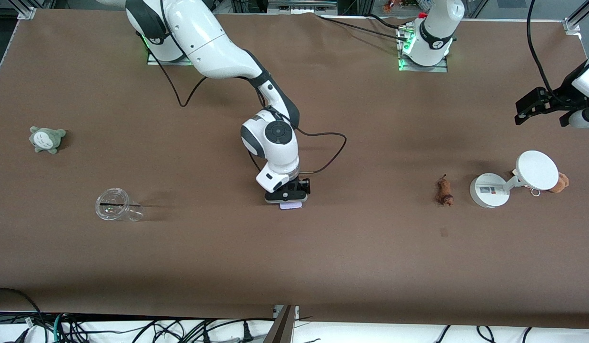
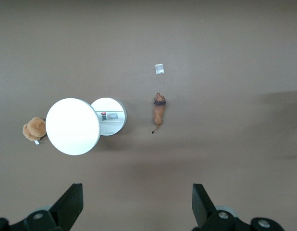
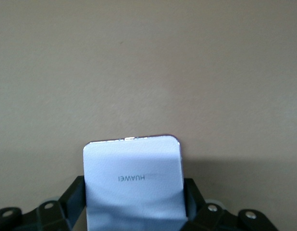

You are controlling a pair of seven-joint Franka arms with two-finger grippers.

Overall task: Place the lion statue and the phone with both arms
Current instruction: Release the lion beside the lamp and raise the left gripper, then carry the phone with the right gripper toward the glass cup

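Observation:
The phone (image 1: 291, 206) is a pale lavender-white slab near the table's middle. My right gripper (image 1: 288, 194) is low at the table and shut on it. In the right wrist view the phone (image 3: 133, 163) sits between the black fingers (image 3: 74, 195), which press its two long edges. The lion statue (image 1: 444, 191) lies on the table toward the left arm's end, beside the white stand; it also shows in the left wrist view (image 2: 159, 110). My left gripper (image 1: 530, 107) hangs high over that end, open and empty (image 2: 137, 192).
A white round-based stand with a disc (image 1: 488, 190) stands beside the lion, with a tan plush toy (image 1: 560, 182) by it. A grey-green plush toy (image 1: 46, 138) and a clear plastic cup (image 1: 117, 205) lie toward the right arm's end.

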